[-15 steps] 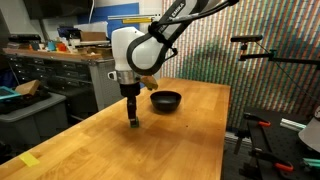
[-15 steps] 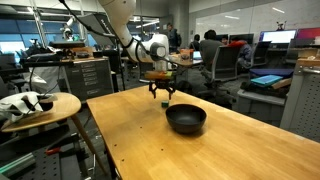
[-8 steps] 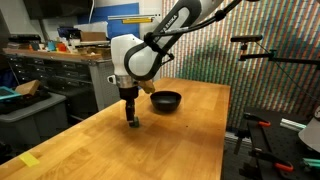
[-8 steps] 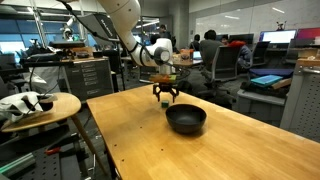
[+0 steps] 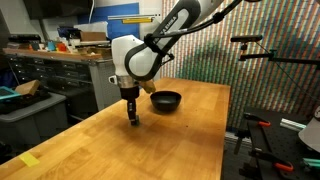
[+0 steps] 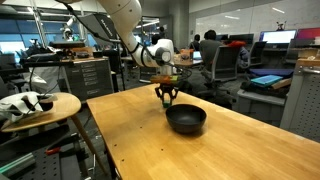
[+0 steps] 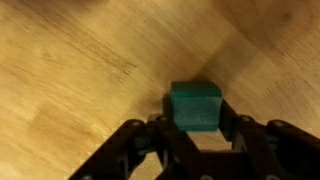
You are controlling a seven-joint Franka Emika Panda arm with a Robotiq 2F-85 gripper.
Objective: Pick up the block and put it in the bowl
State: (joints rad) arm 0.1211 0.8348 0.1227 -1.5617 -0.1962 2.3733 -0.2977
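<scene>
In the wrist view the small dark green block (image 7: 195,106) sits between my gripper's (image 7: 196,122) black fingers, which press against both of its sides, with the wooden table right under it. In both exterior views the gripper (image 5: 133,121) (image 6: 167,100) points straight down at the table (image 5: 150,145), and the block shows between the fingers in one of them. The round black bowl (image 5: 166,101) (image 6: 186,120) rests on the table a short way from the gripper; nothing shows inside it.
A yellow strip of tape (image 5: 30,159) lies near the table's corner. A round side table (image 6: 40,110) with a white object stands beside the wooden table. Workbenches, cabinets and office chairs fill the background.
The fingers have gone from wide open to shut on the block. The arm has stayed low over the same spot on the table.
</scene>
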